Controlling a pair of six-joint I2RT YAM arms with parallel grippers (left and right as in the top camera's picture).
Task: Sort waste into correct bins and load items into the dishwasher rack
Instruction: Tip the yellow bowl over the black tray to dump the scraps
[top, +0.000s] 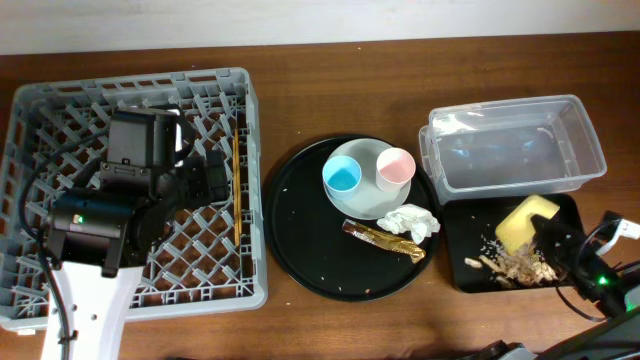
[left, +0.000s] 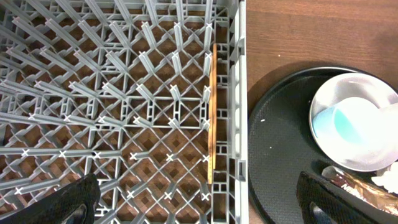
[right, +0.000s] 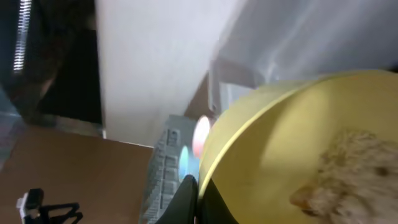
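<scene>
Overhead, the grey dishwasher rack (top: 60, 300) fills the left of the wooden bench (top: 330, 80). The left tool (top: 205, 178) hangs over its lattice floor, released and holding nothing – the left wrist view shows both dark fingertips (left: 68, 202) spread wide above the pegs. A wooden chopstick (left: 212, 112) lies inside the rack along its right wall; whether a second lies with it I cannot tell. Just right of the rack sits the round black tray (top: 300, 250), carrying the pale grey-green plate (top: 368, 208) with the blue cup (top: 342, 177) and the pink cup (top: 395, 168) side by side on it. The crumpled white napkin (top: 410, 222) rests at the plate's edge, with the gold-and-brown foil wrapper (top: 385, 240) just beside it on the tray. At far right the clear plastic tub (top: 520, 150) stands behind the shallow black rectangular tray (top: 462, 275). The right tool (top: 550, 238) is clenched on the rim of the yellow bowl (top: 527, 222), tipped over that tray – beige food scraps (top: 515, 265) lie on the tray's floor, and the right wrist view shows more inside the bowl
</scene>
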